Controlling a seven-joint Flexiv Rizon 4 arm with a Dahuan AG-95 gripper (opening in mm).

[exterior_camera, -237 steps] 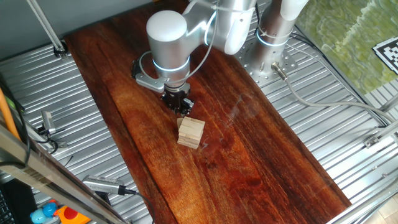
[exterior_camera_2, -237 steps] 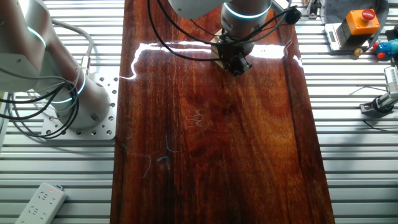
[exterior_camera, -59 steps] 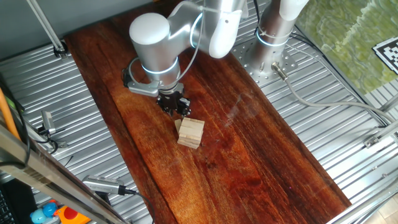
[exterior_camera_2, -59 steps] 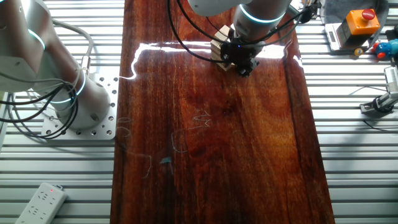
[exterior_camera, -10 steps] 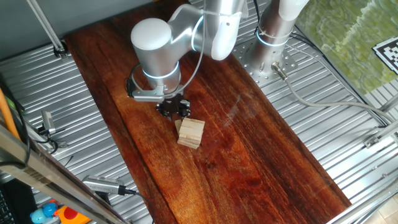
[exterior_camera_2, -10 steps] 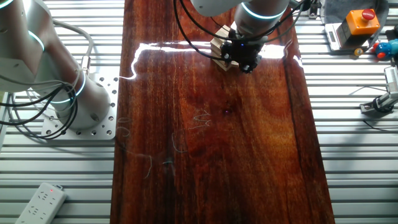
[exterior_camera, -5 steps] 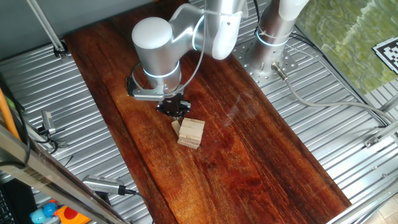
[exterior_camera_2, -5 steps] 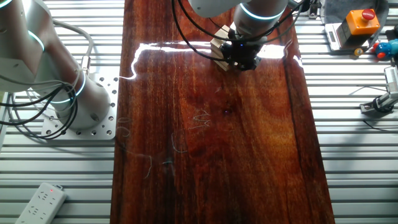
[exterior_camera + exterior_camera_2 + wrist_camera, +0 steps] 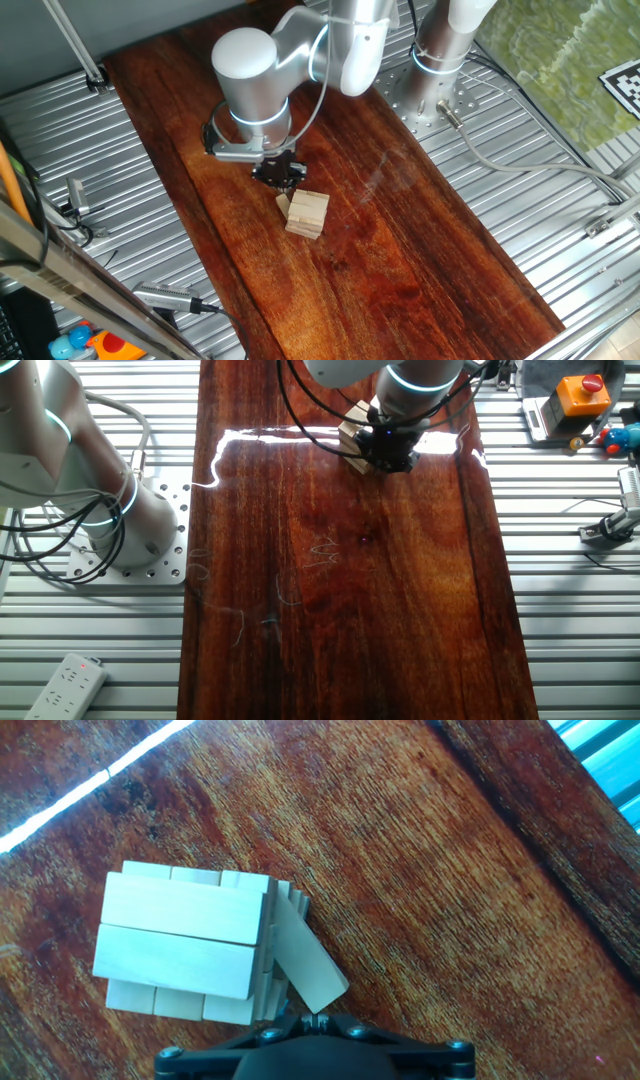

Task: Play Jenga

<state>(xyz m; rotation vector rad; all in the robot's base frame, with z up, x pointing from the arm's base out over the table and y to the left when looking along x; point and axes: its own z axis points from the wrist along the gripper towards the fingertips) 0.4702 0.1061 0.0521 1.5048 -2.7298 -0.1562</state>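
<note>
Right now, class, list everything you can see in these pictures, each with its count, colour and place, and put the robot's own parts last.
Jenga stack: one, pale tan, on the wooden board in crosswise layers.
Pulled block: one, pale tan, sticking out askew from the stack's side.
Wooden board: one, dark reddish brown, across the ribbed metal table.
Power strip: one, white, at the table's edge.
Box with red button: one, orange, at a table corner.
Second arm: one, white, mounted beside the board.
Robot arm: one, white and silver, over the board.
Pincer: one, black, right at the stack; it is shut.
</note>
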